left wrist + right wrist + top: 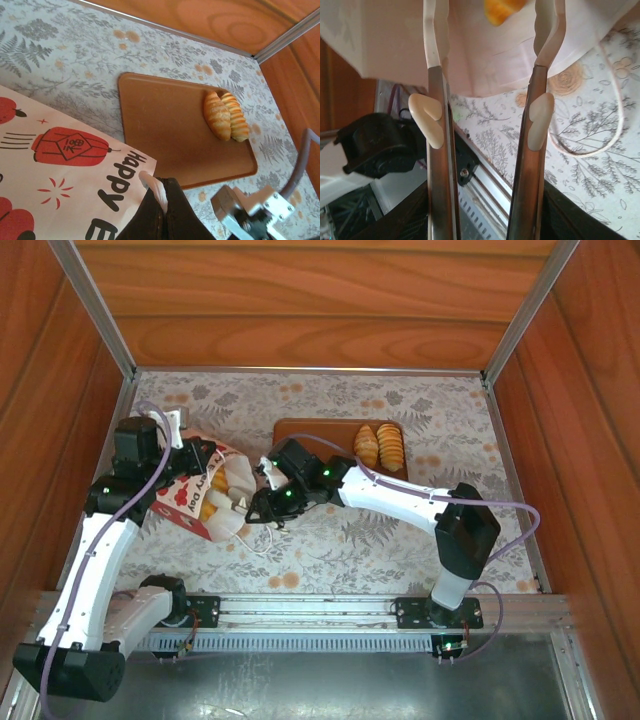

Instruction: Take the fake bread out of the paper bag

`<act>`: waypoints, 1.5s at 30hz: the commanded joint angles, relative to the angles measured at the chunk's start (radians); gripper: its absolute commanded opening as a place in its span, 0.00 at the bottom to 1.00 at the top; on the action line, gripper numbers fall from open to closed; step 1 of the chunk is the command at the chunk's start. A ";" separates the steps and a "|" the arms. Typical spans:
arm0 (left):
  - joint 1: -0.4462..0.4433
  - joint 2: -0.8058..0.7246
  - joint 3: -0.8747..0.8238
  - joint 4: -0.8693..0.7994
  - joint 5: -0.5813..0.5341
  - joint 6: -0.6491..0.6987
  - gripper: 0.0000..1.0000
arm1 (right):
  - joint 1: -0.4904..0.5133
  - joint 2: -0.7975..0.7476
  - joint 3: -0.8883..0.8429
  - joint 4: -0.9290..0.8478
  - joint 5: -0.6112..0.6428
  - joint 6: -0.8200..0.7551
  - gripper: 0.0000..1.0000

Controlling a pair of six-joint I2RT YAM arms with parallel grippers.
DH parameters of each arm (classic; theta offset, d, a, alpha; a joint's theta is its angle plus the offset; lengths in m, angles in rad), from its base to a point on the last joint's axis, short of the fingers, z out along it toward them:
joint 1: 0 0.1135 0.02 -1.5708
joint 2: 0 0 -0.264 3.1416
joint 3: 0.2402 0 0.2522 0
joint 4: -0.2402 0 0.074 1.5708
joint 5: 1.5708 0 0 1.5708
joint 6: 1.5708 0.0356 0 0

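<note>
The paper bag (pixel 190 502) lies on its side at the left, white with red print, its mouth facing right. My left gripper (pixel 207 462) is shut on the bag's upper cord handle; the left wrist view shows the dark jaws (pixel 159 200) pinching the pale cord beside the bag's printed side (pixel 65 170). Fake bread (pixel 210 506) shows golden inside the mouth. My right gripper (pixel 252 507) is at the bag's mouth, open. In the right wrist view an orange piece of bread (pixel 501 7) sits between the fingertips (pixel 436 30), untouched, inside the bag (pixel 485 60). Two ridged pieces (pixel 378 445) (pixel 225 116) lie on the tray.
A flat brown tray (pixel 315 435) (pixel 170 135) lies just behind the right gripper. The bag's other cord handle (pixel 600 145) loops on the floral tablecloth (pixel 400 540). Wooden walls close in the left, right and back. A metal rail (pixel 320 612) runs along the near edge.
</note>
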 commanded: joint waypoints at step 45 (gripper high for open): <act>-0.004 -0.040 0.000 0.020 0.104 -0.053 0.00 | 0.052 0.245 0.239 -0.047 0.068 0.175 0.57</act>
